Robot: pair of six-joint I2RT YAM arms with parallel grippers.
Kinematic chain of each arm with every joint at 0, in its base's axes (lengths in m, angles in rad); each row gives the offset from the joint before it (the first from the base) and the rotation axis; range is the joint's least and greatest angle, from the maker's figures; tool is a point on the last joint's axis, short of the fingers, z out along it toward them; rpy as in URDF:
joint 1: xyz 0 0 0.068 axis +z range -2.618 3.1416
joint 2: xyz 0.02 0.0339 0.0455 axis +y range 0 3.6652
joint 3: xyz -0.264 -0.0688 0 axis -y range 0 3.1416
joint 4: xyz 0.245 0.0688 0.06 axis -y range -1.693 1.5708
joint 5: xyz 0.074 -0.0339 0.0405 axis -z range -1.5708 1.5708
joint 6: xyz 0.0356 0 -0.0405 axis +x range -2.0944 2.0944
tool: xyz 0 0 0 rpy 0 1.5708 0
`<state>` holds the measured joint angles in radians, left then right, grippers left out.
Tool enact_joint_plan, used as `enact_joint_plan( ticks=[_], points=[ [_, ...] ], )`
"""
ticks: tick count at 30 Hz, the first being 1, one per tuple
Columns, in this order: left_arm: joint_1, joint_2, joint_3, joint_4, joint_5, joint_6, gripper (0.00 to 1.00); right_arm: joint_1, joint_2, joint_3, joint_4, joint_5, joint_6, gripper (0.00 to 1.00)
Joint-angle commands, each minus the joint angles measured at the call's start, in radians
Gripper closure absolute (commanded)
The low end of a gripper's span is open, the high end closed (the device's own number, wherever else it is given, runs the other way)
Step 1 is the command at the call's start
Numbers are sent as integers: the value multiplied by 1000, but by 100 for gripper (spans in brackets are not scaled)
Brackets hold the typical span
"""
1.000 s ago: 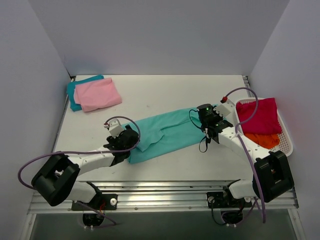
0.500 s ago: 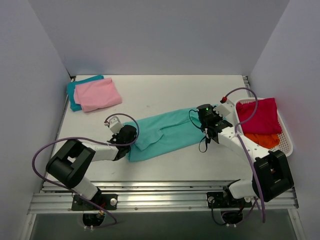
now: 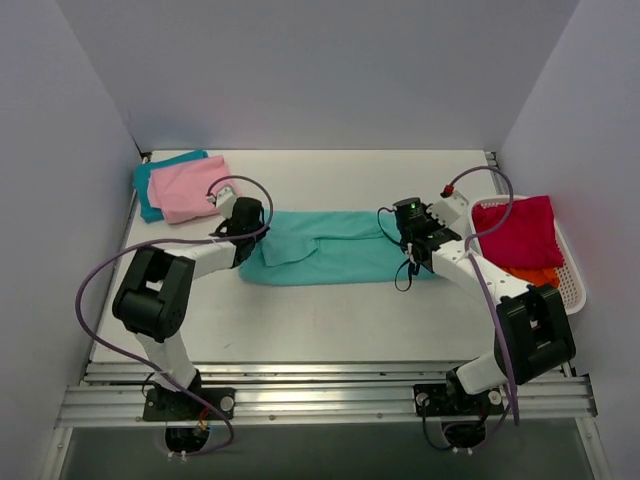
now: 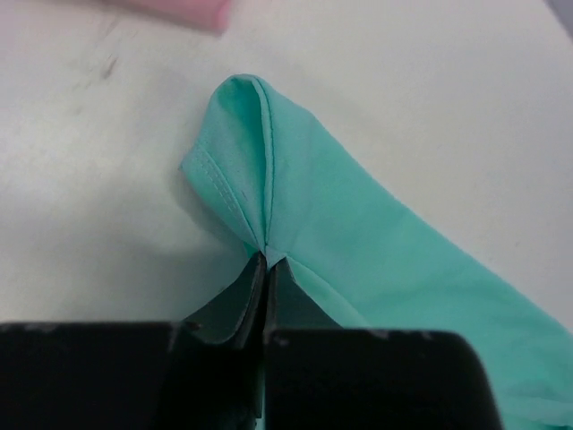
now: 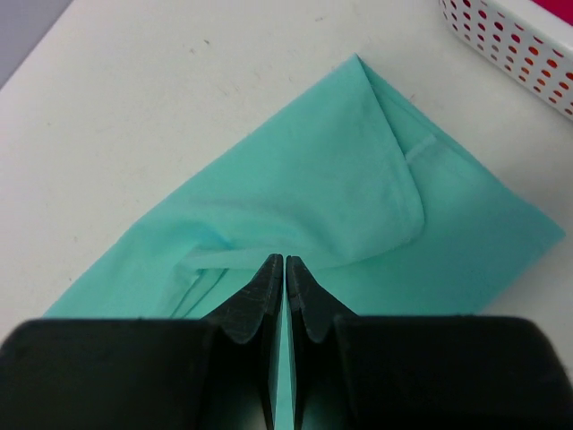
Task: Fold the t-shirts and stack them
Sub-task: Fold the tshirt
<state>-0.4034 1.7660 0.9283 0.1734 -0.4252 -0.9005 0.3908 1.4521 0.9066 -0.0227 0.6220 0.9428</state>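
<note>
Mint green t-shirt [image 3: 325, 258]: centre of frame, lying as a long band on the worktop [image 3: 330, 330].
Left fingers [image 4: 240, 300]: pressed together, pinching the shirt's left end.
Right fingers [image 5: 260, 296]: pressed together, pinching cloth at the right end.
Pink t-shirt [image 3: 190, 190]: upper left, folded, atop the teal t-shirt [image 3: 150, 178].

**Right gripper pinches the mint tee**

The right gripper [image 5: 285, 262] stands with its two black fingers pressed together, a sliver of cloth caught between them. It grips the mint green t-shirt [image 5: 340, 179], which lies folded over in a long slanting band on the white table [image 5: 134, 107]. A white perforated basket [image 5: 510, 45] sits near the shirt's far corner, with crimson cloth [image 5: 555, 11] inside.
</note>
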Motion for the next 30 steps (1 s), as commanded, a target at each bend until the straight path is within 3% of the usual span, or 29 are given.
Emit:
enact_joint_plan(
  ticks=[1, 6, 7, 9, 10, 11, 13, 14, 17, 18, 19, 20, 21, 22, 23, 25, 30],
  points=[
    [63, 119, 217, -44, 118, 69, 98, -23, 16, 72, -26, 25, 17, 97],
    [121, 378, 570, -159, 368, 129, 98, -67, 21, 118, -6, 15, 7, 97],
    [129, 421, 728, -260, 393, 155, 98, -75, 24, 129, -3, 10, 2, 97],
    [130, 571, 907, -343, 474, 193, 98, -90, 33, 166, 7, -8, -6, 97],
    [132, 623, 1014, -468, 500, 216, 98, -108, 45, 179, 10, -16, -12, 97],
    [133, 713, 1193, -507, 547, 224, 98, -115, 53, 204, 13, -30, -16, 97],
    [135, 800, 1350, -585, 603, 248, 96, -131, 79, 227, 13, -47, -19, 97],
    [136, 905, 1549, -622, 626, 256, 95, -138, 89, 238, 50, -54, -24, 97],
    [153, 1125, 1943, -719, 764, 241, 87, -142, 117, 250, 82, -84, -24, 98],
    [159, 1145, 1951, -577, 913, 224, 79, -142, 128, 255, 90, -94, -24, 98],
    [164, 1144, 1899, -419, 1007, 148, 63, -136, 134, 256, 98, -100, -25, 98],
    [170, 1112, 1814, -250, 1081, 84, 31, -133, 137, 255, 130, -107, -32, 98],
    [179, 1095, 1669, 67, 1141, 25, 18, -129, 140, 239, 151, -113, -39, 97],
    [181, 1084, 1628, 195, 1231, -71, 11, -124, 140, 230, 176, -126, -44, 97],
    [184, 1072, 1609, 277, 1256, -112, 6, -115, 140, 219, 216, -131, -53, 97],
    [196, 1049, 1589, 386, 1266, -158, 6, -107, 137, 189, 253, -139, -68, 97],
    [244, 759, 1321, 523, 1157, -115, 6, -93, 125, 153, 288, -142, -87, 97]
  ],
)
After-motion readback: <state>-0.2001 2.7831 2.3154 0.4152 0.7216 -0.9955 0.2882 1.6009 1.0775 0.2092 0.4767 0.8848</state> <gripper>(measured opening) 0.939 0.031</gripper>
